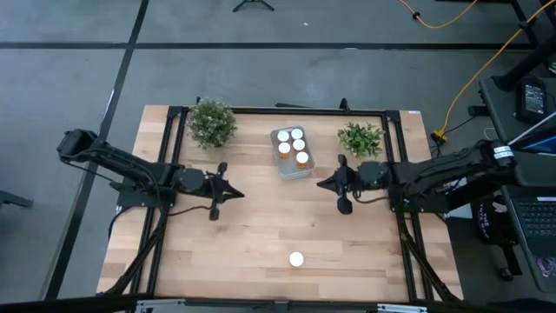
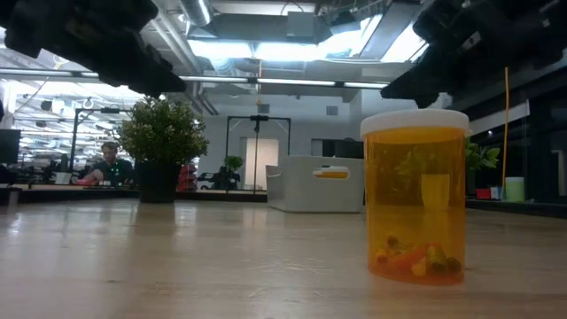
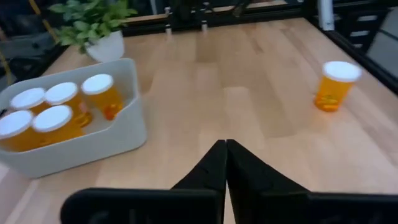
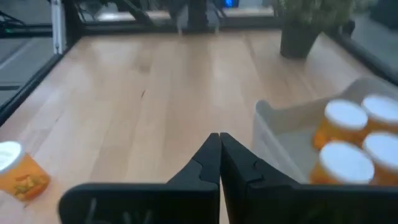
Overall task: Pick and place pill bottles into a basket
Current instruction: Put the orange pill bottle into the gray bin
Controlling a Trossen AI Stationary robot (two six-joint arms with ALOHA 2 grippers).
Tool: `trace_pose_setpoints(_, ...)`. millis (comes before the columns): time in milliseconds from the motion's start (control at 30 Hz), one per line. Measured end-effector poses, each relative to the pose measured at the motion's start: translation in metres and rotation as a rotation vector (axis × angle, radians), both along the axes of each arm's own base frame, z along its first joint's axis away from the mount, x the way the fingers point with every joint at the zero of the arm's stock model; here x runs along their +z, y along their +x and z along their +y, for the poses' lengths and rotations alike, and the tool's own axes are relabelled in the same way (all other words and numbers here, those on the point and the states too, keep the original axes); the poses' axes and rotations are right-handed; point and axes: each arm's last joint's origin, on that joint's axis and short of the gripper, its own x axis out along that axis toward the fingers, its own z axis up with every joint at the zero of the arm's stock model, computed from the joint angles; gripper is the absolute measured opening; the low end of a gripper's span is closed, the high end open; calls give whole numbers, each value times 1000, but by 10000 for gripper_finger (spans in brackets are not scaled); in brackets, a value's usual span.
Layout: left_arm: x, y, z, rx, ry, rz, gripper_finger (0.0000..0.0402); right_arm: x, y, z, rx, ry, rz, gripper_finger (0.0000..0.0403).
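Pill bottles (image 1: 292, 146): from above we count five white caps inside the basket (image 1: 293, 170); a sixth bottle (image 1: 296, 259) stands alone on the counter (image 1: 252, 235), well apart from the basket toward the near edge. We judge one placement is left. The left end effector (image 1: 234, 194) and right end effector (image 1: 322, 183) flank the basket, both empty.

At counter height the lone bottle (image 2: 416, 195) fills the foreground; the basket's contents are hidden.

The left wrist shows its fingers pressed together, five bottles in the basket (image 3: 93, 146).

The right wrist's fingers are together too; the basket (image 4: 280, 134) is cut off.
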Motion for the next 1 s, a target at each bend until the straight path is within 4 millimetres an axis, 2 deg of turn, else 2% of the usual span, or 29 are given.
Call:
trace_pose_setpoints(133, 2, -1, -9, -49, -5, -21, 2, 1, -3, 22, -3, 24, 97, 3)
trace_pose_setpoints(400, 15, -2, -27, -141, -32, -156, 2, 3, -18, 71, 37, 44, 63, 2)
trace_pose_setpoints(567, 17, -5, -36, -158, -28, -180, 2, 6, -27, 93, 49, 78, 43, 2)
trace_pose_setpoints(700, 16, -7, -41, -153, -49, -173, 2, 3, -27, 116, 93, 132, 80, 2)
trace_pose_setpoints(1000, 16, -10, -47, -183, -72, -170, 3, -6, -17, 184, 90, 108, 115, 2)
